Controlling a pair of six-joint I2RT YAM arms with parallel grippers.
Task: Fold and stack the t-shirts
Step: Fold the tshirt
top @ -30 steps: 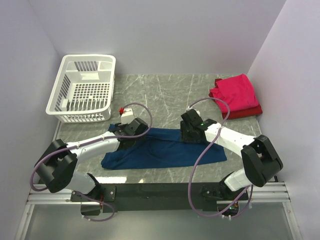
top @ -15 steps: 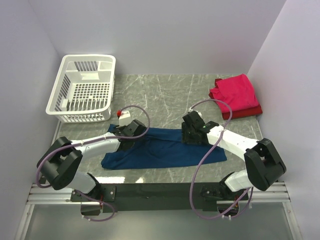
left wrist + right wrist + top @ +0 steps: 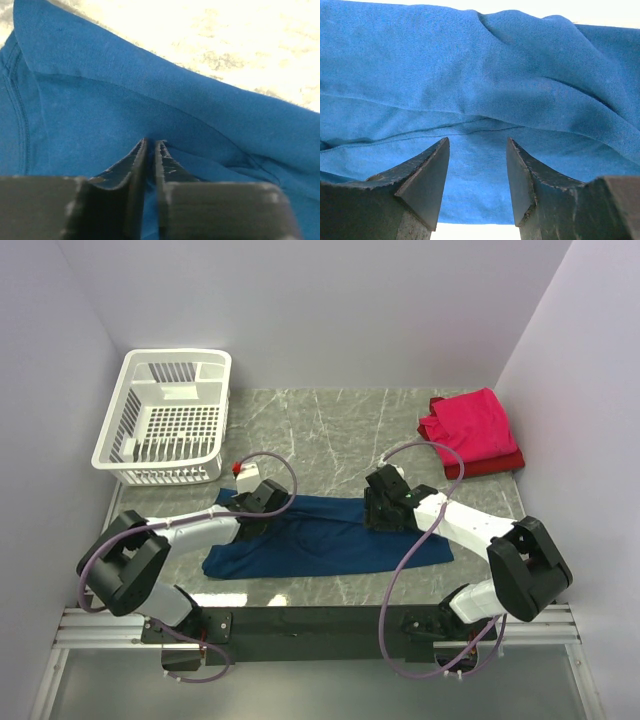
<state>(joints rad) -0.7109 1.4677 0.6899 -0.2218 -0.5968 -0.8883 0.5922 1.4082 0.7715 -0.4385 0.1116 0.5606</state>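
Note:
A navy blue t-shirt (image 3: 330, 545) lies as a long band across the near middle of the table. My left gripper (image 3: 252, 510) sits on its back left edge, jaws shut, with a fold of the blue cloth (image 3: 100, 110) pinched between the fingers (image 3: 135, 160). At the shirt's back right part my right gripper (image 3: 384, 508) is just above the cloth (image 3: 470, 75), open, with cloth lying below its fingertips (image 3: 432, 160). A folded pinkish-red t-shirt (image 3: 468, 425) rests on a darker red one (image 3: 492, 466) at the back right.
A white slotted plastic basket (image 3: 165, 418) stands at the back left by the left wall. Grey marble tabletop (image 3: 320, 430) shows behind the blue shirt. Walls close in on both sides, and the arms' mounting rail (image 3: 320, 620) runs along the near edge.
My left gripper has closed on the blue cloth after standing open, and it moved down. The right gripper has stayed open and barely moved.

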